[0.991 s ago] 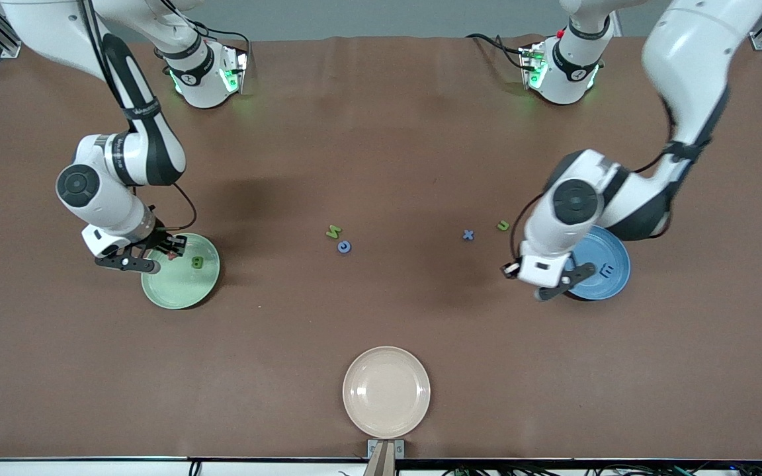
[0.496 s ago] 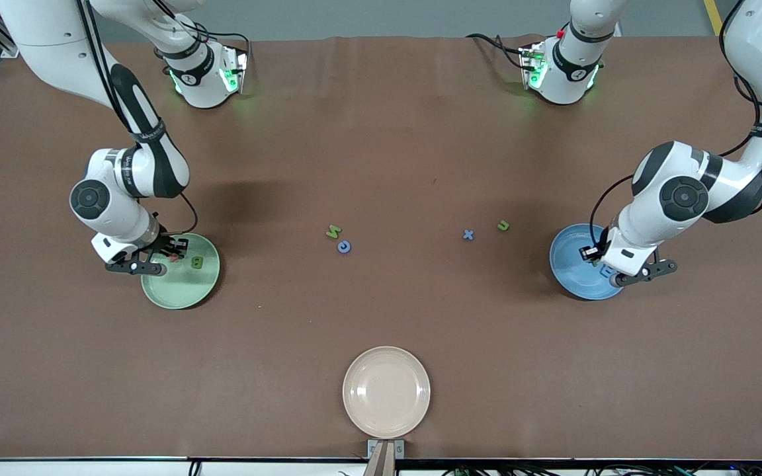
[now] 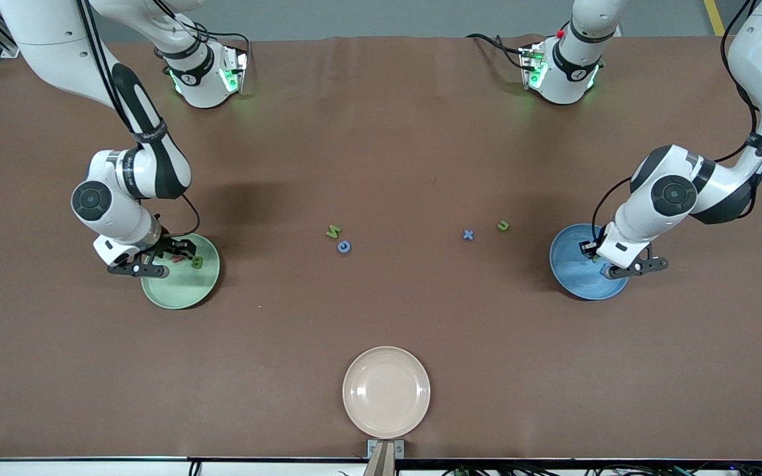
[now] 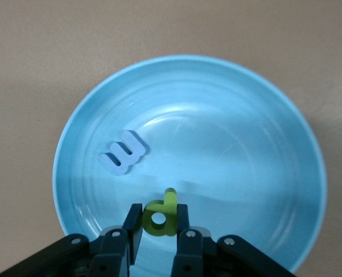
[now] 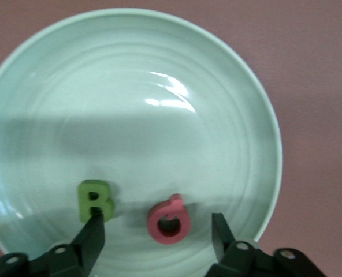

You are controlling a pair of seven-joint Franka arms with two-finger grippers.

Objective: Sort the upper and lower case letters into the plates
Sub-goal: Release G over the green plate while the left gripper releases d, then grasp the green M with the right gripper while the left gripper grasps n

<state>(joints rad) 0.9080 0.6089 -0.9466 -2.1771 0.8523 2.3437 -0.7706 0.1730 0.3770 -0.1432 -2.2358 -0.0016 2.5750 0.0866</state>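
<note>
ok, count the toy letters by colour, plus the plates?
Red letters: 1, the Q on the mint green plate.
Green letters: 4, B, N, u, p.
Blue letters: 3, C, x, E.
Plates: 3, mint green, sky blue, beige.
Total: 11.

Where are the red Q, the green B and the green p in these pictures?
red Q point(image 5: 168, 220): right wrist view, on its ring, lying in the mint plate.
green B point(image 5: 94, 199): right wrist view, on its face, beside the Q.
green p point(image 4: 161, 216): left wrist view, on its loop, between shut fingers.
</note>
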